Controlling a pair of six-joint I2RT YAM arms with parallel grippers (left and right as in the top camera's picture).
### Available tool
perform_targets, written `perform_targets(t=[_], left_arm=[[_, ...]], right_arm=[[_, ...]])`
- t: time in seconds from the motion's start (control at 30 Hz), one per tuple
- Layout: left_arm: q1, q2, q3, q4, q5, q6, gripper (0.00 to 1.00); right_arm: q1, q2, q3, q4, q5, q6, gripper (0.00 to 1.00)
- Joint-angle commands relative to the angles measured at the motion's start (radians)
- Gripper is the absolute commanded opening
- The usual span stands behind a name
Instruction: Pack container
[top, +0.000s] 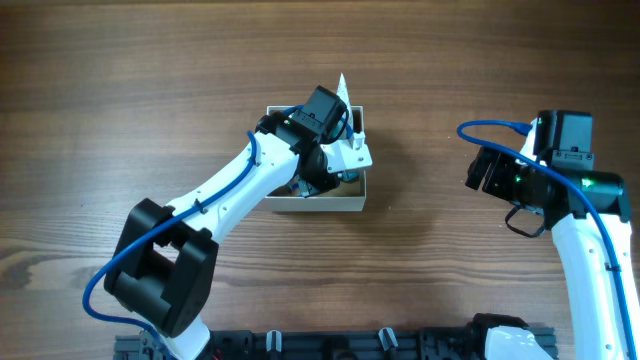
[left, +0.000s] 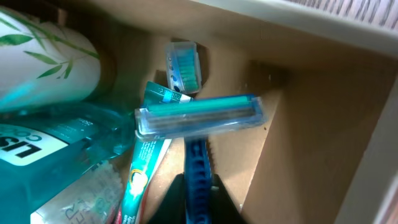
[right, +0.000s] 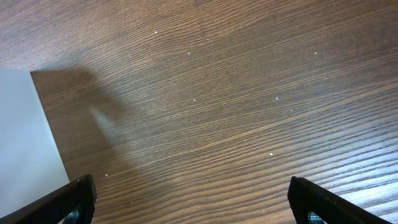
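The wooden tabletop (top: 150, 80) fills my overhead view. The container (top: 320, 206) sits near its middle, a square shallow box with thin white walls. My left arm reaches down into it from the near-left and covers most of the opening. One white tube stands up at the far rim.

From the left wrist camera I see the inside of the box, its walls and floor plain tan-brown cardboard. The white tube (left: 43, 59) printed with green leaves stands in the far-left corner. Beside it is a clear teal mouthwash bottle (left: 56, 146), whose label shows the letters "LIS". A teal toothpaste tube (left: 142, 180) lies beside the mouthwash, pointing toward the back. A razor (left: 199, 116) lies over the tube, its pale blue head crosswise and its dark blue handle running back to me. The left gripper (left: 198, 196) is pinched narrow on that handle. Behind the razor head, a toothbrush head (left: 185, 67) in a clear cap rests against the back wall.

The right gripper (right: 189, 186) hangs over bare wood, well to the right of the box. It is spread wide and holds nothing.
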Motion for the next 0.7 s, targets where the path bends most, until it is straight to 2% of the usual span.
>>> perform_targets(t=[0.0,0.07,0.1,0.13,0.23,0.3,0.37,0.47,0.57,0.6,0.67], left_arm=[[0.005,0.001,0.006,0.000,0.009,0.024,0.51],[0.005,-0.003,0.006,-0.010,0.008,0.023,0.77],[0.004,-0.013,0.006,-0.018,0.008,0.023,0.84],[0.004,-0.031,0.006,-0.025,0.008,0.012,0.98],[0.004,-0.177,0.006,-0.060,-0.009,-0.127,1.00],[0.013,-0.297,0.006,-0.080,-0.090,-0.250,1.00],[0.055,-0.384,0.006,-0.082,-0.140,-0.370,1.00],[0.180,-0.444,0.006,-0.045,-0.142,-0.481,1.00],[0.402,-0.423,0.006,0.050,-0.137,-0.683,1.00],[0.483,-0.404,0.006,0.091,-0.121,-0.747,1.00],[0.560,-0.379,0.006,0.110,-0.049,-0.771,1.00]], right_arm=[[-0.004,0.004,-0.001,0.002,-0.005,-0.010,1.00],[-0.004,0.004,-0.001,0.001,-0.005,-0.010,1.00],[-0.004,0.004,-0.001,0.000,-0.005,-0.010,1.00],[-0.004,0.004,-0.001,0.000,-0.007,-0.008,1.00],[-0.004,0.004,-0.001,0.024,-0.009,0.001,1.00],[-0.004,0.004,0.001,0.050,-0.056,-0.082,0.99],[-0.002,0.004,0.018,0.091,-0.064,-0.082,0.93],[0.003,0.005,0.074,0.156,-0.064,-0.124,0.88],[0.056,0.048,0.133,0.309,-0.020,-0.218,0.87],[0.076,0.093,0.133,0.387,0.011,-0.219,0.96],[0.085,0.161,0.133,0.473,0.011,-0.219,1.00]])
